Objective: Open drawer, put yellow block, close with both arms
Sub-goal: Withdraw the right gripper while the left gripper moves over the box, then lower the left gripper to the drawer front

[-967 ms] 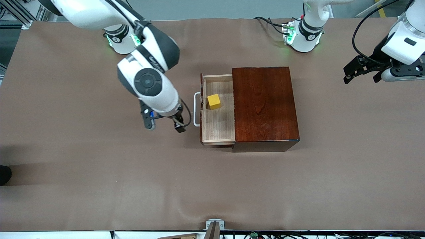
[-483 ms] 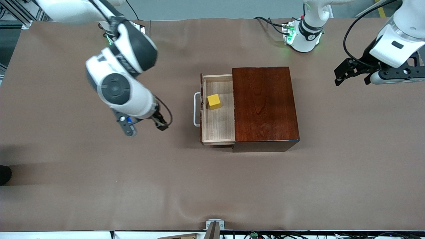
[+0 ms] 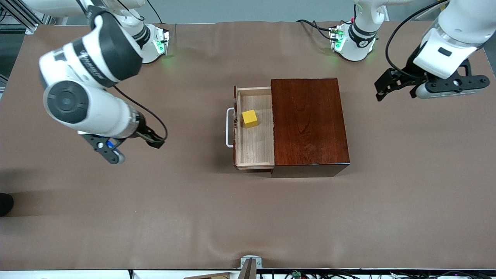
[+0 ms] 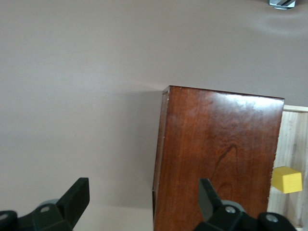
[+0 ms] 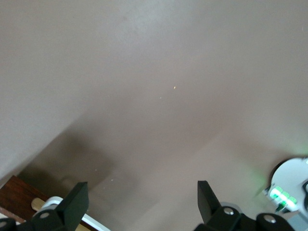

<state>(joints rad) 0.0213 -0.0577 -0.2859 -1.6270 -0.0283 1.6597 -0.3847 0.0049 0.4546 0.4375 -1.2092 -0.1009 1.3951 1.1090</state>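
The drawer (image 3: 254, 149) stands pulled out of the dark reddish-brown box (image 3: 308, 124), its white handle (image 3: 229, 128) toward the right arm's end of the table. The yellow block (image 3: 250, 118) lies in the drawer. My right gripper (image 3: 153, 140) is open and empty, over bare table well away from the handle. My left gripper (image 3: 387, 87) is open and empty, in the air off the box's closed end. The left wrist view shows its gripper (image 4: 143, 197) open, with the box (image 4: 219, 154) and the block (image 4: 287, 179). The right wrist view shows its gripper (image 5: 142, 199) open, with the handle (image 5: 57, 201) at the edge.
A brown cloth (image 3: 248, 217) covers the table. The two arm bases with green lights (image 3: 155, 42) (image 3: 350, 40) stand along the edge farthest from the front camera. A small metal bracket (image 3: 250, 263) sits at the nearest edge.
My right gripper has moved away from the drawer handle toward the right arm's end of the table. My left gripper has drifted closer to the box. Drawer and block have not moved.
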